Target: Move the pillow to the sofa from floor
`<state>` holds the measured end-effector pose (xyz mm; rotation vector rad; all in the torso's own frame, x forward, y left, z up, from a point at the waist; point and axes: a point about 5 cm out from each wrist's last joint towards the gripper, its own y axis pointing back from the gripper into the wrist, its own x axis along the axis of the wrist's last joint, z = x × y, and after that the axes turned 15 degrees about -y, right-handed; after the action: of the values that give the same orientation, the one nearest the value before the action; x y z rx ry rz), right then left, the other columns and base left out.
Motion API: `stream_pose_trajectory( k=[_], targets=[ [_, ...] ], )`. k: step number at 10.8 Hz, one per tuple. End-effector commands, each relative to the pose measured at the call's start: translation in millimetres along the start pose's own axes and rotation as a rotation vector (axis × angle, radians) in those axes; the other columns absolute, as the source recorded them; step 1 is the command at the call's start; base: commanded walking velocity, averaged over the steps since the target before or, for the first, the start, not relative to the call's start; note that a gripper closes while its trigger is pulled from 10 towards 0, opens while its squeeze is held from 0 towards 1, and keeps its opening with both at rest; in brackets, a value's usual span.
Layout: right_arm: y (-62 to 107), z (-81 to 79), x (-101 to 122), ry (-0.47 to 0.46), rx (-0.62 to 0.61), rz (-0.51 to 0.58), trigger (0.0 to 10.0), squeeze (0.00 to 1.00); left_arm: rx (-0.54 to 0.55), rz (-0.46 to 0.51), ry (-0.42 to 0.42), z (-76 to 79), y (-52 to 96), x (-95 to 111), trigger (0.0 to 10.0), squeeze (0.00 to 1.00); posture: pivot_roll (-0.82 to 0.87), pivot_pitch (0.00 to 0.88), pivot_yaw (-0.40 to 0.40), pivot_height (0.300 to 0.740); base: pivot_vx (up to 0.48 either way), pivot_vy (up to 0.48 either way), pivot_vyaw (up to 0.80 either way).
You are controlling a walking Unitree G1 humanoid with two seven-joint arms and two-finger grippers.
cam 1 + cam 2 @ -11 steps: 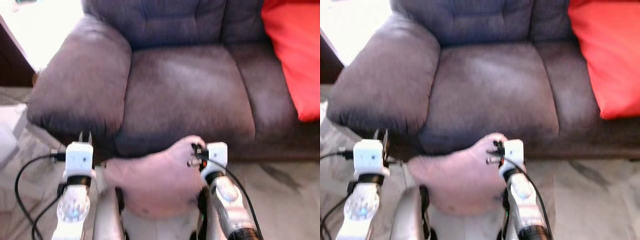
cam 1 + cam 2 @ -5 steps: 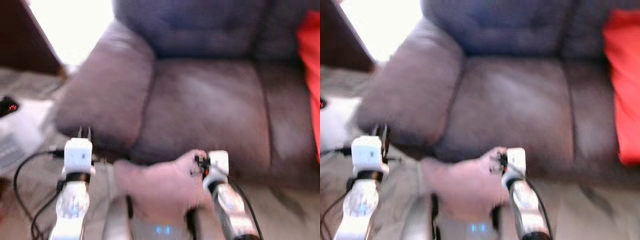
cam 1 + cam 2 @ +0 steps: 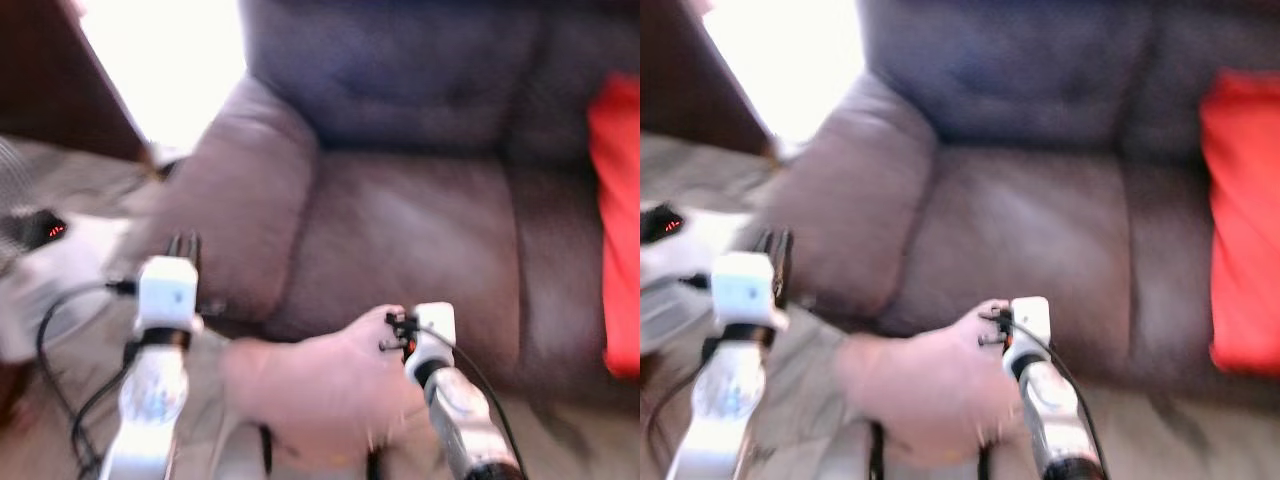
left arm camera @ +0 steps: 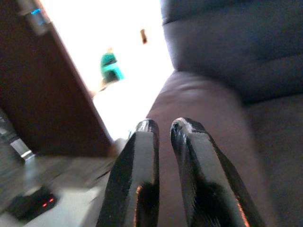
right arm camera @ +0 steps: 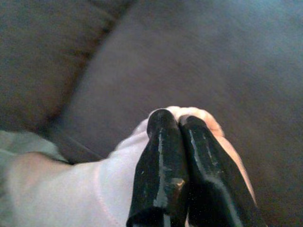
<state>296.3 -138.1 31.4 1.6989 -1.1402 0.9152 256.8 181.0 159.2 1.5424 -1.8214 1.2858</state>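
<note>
A pale pink pillow [image 3: 325, 385] hangs in front of me, just short of the brown sofa's [image 3: 400, 230] seat front. My right gripper [image 5: 179, 124] is shut on the pillow's [image 5: 85, 189] upper corner, with pink fabric pinched between its black fingers [image 5: 161, 156]. The right arm's white wrist [image 3: 432, 325] sits at that corner. My left gripper [image 4: 163, 130] is raised at the left near the sofa's armrest [image 3: 245, 200], its two fingers close together with nothing between them. The views are blurred.
A red cushion [image 3: 1240, 220] lies on the sofa's right side. A dark wooden panel [image 3: 55, 85] stands at the far left beside bright light. A dark device with a red light [image 3: 40, 230] is on a white object at left, and black cables [image 3: 60, 350] hang from my left arm.
The whole picture has shifted: the sofa now sits further right and the red cushion has slid toward the right edge. The right gripper still holds the pillow.
</note>
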Motion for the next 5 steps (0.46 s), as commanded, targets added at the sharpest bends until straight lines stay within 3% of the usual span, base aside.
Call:
stream_pose_trajectory(
  k=[1, 5],
  targets=[
    [-12.3, -36.9, 91, 0.046, 0.157, 0.415, 10.0, 0.0, 0.022, -0.025, -0.025, -10.5, 4.7, -7, 10.0, 0.0, 0.1, 0.128, -0.022, 0.723, 0.0, 0.0, 0.0],
    [-12.4, -42.2, 115, 0.057, 0.182, 0.485, 10.0, 0.0, 0.037, 0.003, -0.033, -15.8, -1.4, 0, 10.0, 0.0, 0.11, 0.122, -0.019, 0.723, 0.0, 0.0, 0.0]
  ],
)
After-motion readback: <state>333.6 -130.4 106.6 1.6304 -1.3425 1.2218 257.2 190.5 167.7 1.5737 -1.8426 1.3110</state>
